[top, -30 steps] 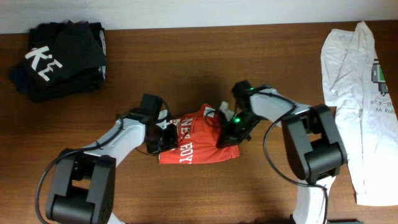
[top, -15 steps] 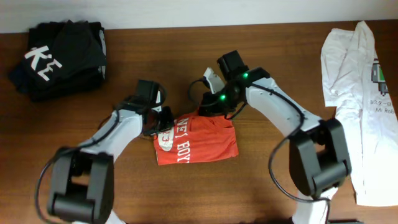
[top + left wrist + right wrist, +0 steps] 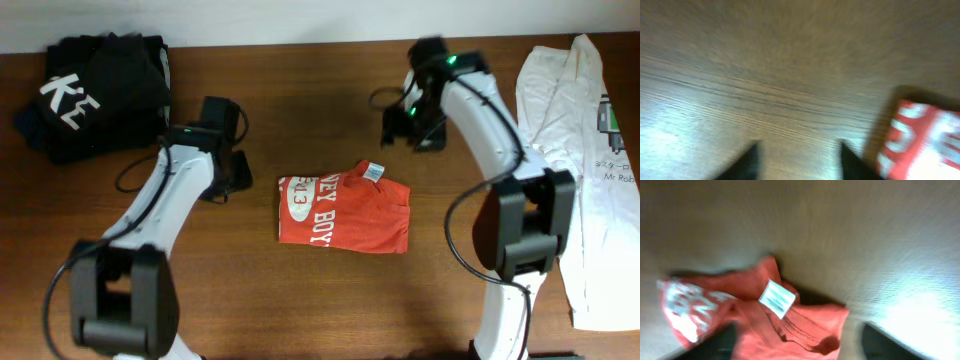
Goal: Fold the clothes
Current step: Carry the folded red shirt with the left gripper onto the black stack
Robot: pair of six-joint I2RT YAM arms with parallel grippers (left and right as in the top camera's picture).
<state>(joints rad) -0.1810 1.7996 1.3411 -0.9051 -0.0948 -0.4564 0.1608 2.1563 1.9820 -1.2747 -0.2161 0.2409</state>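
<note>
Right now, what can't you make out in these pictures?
- Red shirt lettering: overhead, partly folded under; smeared in both wrist views.
- Neck label text: too small overhead, blurred in right wrist view.
- White T-shirt: cut off by overhead's right edge.
- Black garments letters: overhead, mostly lost in folds.

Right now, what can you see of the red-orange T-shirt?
The red-orange T-shirt lies folded into a compact, roughly rectangular bundle, flat on the wooden table near its middle. It looks like soft cotton, slightly creased. White lettering and a round logo face up at its left end; a small white neck label shows at the top edge. Only the table touches it.
</note>
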